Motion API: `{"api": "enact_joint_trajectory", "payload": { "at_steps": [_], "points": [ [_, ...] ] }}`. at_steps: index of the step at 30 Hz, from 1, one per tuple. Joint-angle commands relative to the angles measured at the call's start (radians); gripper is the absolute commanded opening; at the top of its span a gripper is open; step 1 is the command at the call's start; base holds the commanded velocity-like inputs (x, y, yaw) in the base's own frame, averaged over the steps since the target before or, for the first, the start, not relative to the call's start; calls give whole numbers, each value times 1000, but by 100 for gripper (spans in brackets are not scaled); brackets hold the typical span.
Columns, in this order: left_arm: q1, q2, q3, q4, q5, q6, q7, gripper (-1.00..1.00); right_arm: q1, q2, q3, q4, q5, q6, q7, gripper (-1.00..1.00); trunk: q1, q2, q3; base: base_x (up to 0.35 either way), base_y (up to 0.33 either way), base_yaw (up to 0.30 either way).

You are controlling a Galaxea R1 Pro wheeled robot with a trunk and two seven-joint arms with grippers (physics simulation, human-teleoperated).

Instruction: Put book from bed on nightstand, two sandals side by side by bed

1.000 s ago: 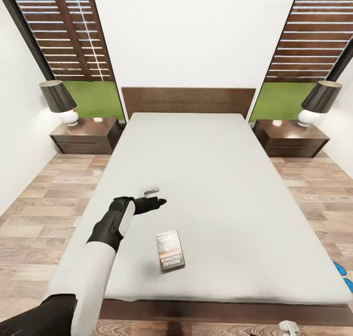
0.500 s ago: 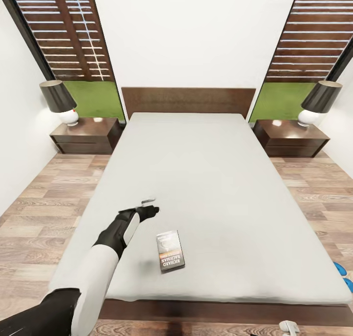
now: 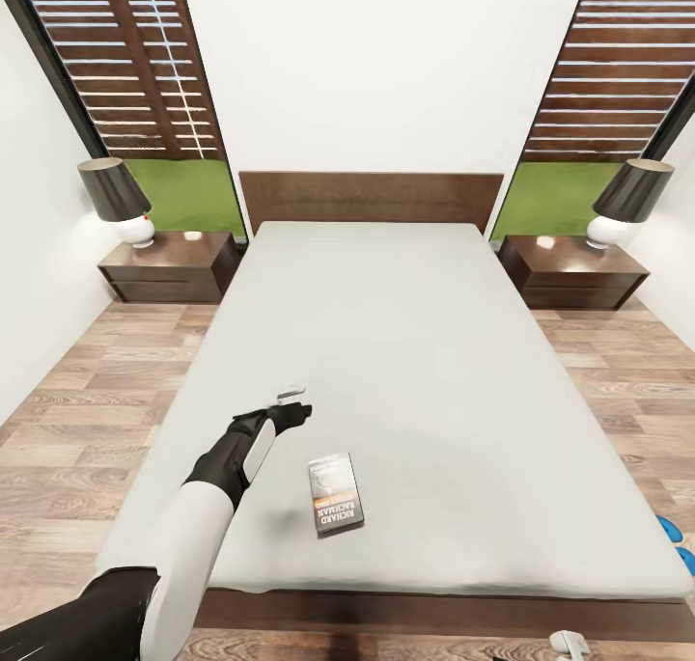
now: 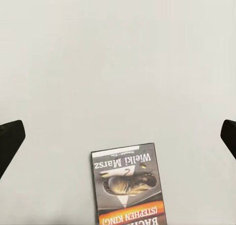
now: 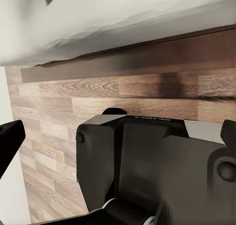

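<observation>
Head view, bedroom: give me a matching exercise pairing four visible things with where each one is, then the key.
Things:
1. book
2. left gripper
3. lamp
4. sandals

Places:
A. on the floor by the bed's right edge
B. flat on the mattress near the foot end
C. on a nightstand
D. over the mattress, beyond the book, jaws open

Pairs: 1-B, 2-D, 3-C, 4-A

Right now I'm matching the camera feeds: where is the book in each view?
Head view: the book lies on the mattress near the foot of the bed.
Left wrist view: the book is at the picture's lower edge, cut off.
Right wrist view: not in it.
Shared landmark: the pale mattress.
</observation>
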State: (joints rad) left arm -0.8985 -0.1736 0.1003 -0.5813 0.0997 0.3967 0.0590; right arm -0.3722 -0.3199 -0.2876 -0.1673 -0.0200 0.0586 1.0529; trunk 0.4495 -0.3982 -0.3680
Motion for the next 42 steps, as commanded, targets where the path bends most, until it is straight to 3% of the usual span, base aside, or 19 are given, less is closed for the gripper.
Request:
{"api": "enact_joint_trajectory", "payload": {
  "at_steps": [1, 8, 42],
  "points": [
    [0, -1, 3, -2, 11, 7, 5, 100, -1, 0, -2, 0, -2, 7, 4, 100, 1, -2, -2, 0, 0, 0],
    [0, -1, 3, -4, 10, 10, 7, 100, -1, -1, -1, 0, -2, 10, 4, 100, 1, -2, -2, 0, 0, 0],
    [0, -1, 4, 1, 11, 11, -13, 100, -1, -1, -1, 0, -3, 11, 4, 100, 131, -240, -108, 0, 0, 0]
  ]
}}
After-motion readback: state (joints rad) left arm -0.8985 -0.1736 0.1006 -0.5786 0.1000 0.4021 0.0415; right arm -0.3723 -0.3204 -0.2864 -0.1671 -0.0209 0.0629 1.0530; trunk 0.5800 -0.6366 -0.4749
